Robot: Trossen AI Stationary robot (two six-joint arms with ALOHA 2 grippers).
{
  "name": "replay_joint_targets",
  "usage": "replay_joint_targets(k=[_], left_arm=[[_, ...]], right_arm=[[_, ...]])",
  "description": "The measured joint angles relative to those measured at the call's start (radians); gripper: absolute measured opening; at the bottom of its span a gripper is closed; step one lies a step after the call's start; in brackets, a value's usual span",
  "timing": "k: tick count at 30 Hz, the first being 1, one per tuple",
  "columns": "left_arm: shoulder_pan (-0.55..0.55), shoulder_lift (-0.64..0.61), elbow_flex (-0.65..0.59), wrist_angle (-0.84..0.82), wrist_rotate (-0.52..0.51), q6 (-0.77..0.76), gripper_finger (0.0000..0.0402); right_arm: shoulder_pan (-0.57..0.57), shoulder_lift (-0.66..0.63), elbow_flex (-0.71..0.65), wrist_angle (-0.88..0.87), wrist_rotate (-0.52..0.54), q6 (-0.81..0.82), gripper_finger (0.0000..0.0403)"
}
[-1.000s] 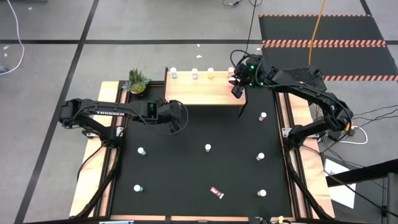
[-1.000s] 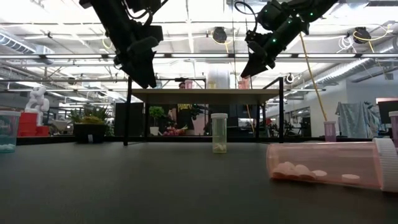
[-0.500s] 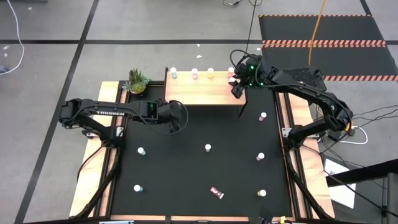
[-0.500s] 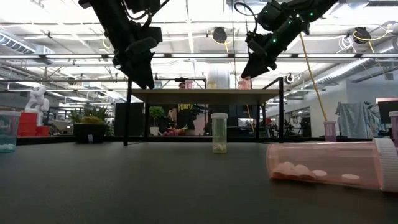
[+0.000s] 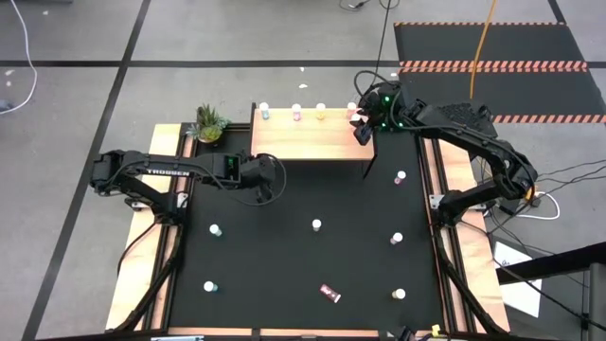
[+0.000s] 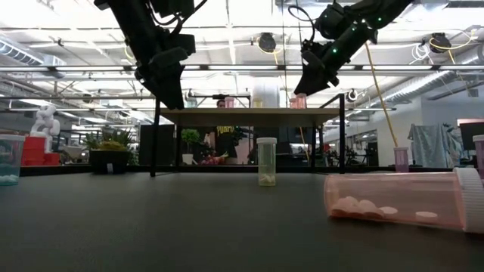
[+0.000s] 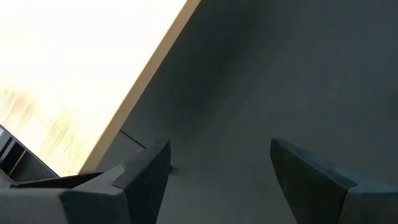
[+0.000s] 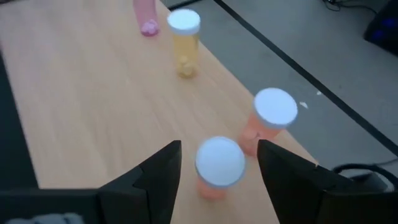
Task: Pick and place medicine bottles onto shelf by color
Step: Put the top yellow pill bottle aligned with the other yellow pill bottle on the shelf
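Over the shelf's (image 5: pixel 308 133) far right corner the right tool (image 5: pixel 361 129) hung at the end of an arm that rose from the table's (image 5: pixel 284 275) right edge and bent leftward, its wrist pitched down. Its fingers (image 8: pixel 155 171) stood wide apart with nothing clamped between them — a white-capped orange-pink bottle (image 8: pixel 217 168) stood upright on the wood in the gap, touching neither finger so far as the right wrist view showed. A second orange-pink bottle (image 8: pixel 272 121) stood just beside it, nearer the shelf's far edge. Farther left along that edge stood a yellow bottle (image 8: pixel 184 40) and then a pink bottle (image 8: pixel 145 15); a blue-tinted one (image 5: pixel 264 113) stood at the far left corner.

The left tool (image 5: pixel 266 178) waited above the table just near of the shelf's left front part, its arm reaching in level from the left side, fingers spread wide and empty over bare black mat.

Loose bottles were scattered well apart on the table — one at the middle (image 5: pixel 316 224), one toward the left (image 5: pixel 216 230), one at the near left (image 5: pixel 209 286), three along the right side (image 5: pixel 401 177), and a pink one lying on its side (image 6: pixel 401 199) near the front edge.
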Motion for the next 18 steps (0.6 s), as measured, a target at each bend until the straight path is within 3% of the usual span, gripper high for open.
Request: replay_joint_targets(k=[6, 18], left_arm=[[0.000, 0.000, 0.000, 0.000, 0.000, 0.002, 0.0273], [0.000, 0.000, 0.000, 0.000, 0.000, 0.006, 0.0273]], right_arm=[[-0.025, 0.000, 0.000, 0.022, -0.130, 0.003, 0.0205], [-0.033, -0.016, 0.000, 0.137, -0.126, -0.013, 0.0204]])
